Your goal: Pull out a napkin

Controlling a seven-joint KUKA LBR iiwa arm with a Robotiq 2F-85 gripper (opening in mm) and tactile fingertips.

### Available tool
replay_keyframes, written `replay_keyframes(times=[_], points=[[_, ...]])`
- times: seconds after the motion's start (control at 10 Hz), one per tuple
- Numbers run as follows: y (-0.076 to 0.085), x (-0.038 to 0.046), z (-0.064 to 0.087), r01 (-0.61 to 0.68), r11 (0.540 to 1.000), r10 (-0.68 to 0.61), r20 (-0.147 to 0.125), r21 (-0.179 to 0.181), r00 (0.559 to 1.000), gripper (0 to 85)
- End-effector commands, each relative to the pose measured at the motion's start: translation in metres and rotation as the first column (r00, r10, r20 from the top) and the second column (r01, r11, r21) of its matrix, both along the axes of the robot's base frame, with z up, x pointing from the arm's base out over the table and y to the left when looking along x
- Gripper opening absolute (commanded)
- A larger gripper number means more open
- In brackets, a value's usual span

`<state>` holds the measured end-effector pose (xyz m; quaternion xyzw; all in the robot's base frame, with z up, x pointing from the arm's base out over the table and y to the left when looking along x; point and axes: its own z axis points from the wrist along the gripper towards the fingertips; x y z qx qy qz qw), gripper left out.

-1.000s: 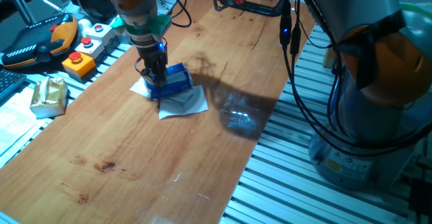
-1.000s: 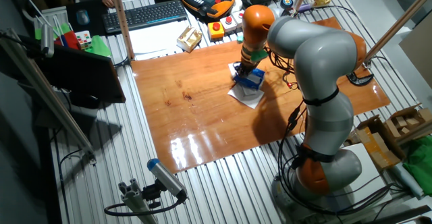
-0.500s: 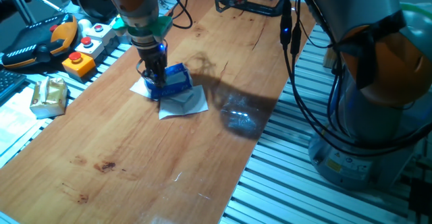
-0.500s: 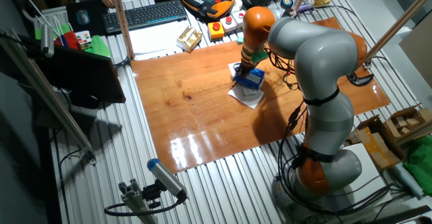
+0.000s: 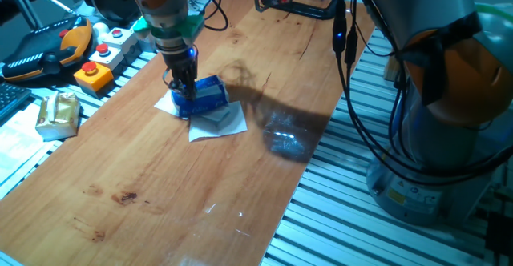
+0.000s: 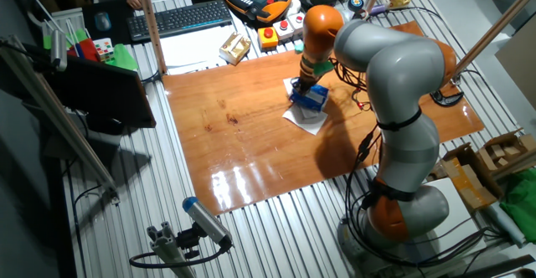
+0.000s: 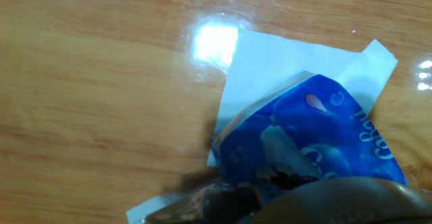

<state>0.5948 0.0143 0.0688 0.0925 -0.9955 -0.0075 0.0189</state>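
The small blue packet (image 5: 208,95) lies on larger white paper sheets (image 5: 218,125) on the wooden table. My gripper (image 5: 183,92) stands upright at the packet's left end, its fingers close together and pinched at the packet's opening. In the other fixed view the gripper (image 6: 303,89) is at the packet's (image 6: 314,100) far end. In the hand view the packet (image 7: 331,133) is crumpled and raised toward the fingers (image 7: 317,200). A small pale strip of the napkin (image 7: 275,142) shows at the opening. The rest of the napkin is hidden inside.
A yellow emergency-stop box (image 5: 94,74), a teach pendant (image 5: 44,50) and a wrapped yellowish block (image 5: 58,114) sit off the table's left edge. Cables (image 5: 345,50) hang along the right edge. A keyboard (image 6: 180,18) lies behind the table.
Almost nothing has moved. The gripper stays at the packet's end, perhaps a touch higher.
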Motion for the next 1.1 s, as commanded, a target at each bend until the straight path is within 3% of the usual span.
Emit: replay_keyframes(times=[0.0, 0.4, 0.7, 1.0], points=[[-0.002, -0.0006, 0.006, 0.003, 1.0, -0.003, -0.007, 0.002, 1.0, 0.7], [-0.009, -0.0069, 0.037, 0.026, 0.999, -0.026, -0.024, 0.021, 0.999, 0.7], [-0.013, -0.0138, 0.053, 0.038, 0.999, -0.038, -0.025, 0.02, 0.999, 0.7], [-0.018, -0.0155, 0.064, 0.038, 0.999, -0.037, -0.037, 0.019, 0.999, 0.7]])
